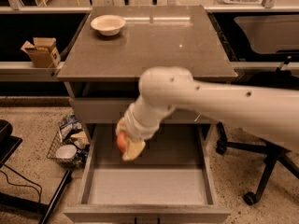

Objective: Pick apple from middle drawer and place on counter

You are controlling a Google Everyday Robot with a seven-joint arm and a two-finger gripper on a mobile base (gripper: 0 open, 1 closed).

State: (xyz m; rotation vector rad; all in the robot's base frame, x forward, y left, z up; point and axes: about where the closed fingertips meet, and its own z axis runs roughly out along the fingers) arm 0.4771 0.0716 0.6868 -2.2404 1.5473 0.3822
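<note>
The apple (121, 142) is gripped in the tool (127, 146), whose pale fingers (134, 149) are closed around it. It is held clear of the grey floor of the open middle drawer (149, 188), over the drawer's left half and just below the front edge of the desk (187, 45). The step in hand is judged to be the lift from the drawer up to the desk, with the placing not yet done. For this to be done well, the apple should simply be raised, as it is already in front of the overhanging front edge and the closed upper drawer front (96, 110). A straight rise from this spot is likely to pass clear in front of the slab. The grip should be kept firm, since a round fruit can roll out of two fingers if it is knocked. Once above the front edge, the apple is best set down gently on the near half of the desk, well back from the edge so that it cannot roll off. A white bowl (108, 24) is seen near the far left corner and should be avoided. The middle of the slab and its right side offer open room. The left and right edges are flanked by dark ledges, so approach from the front is favoured.
</note>
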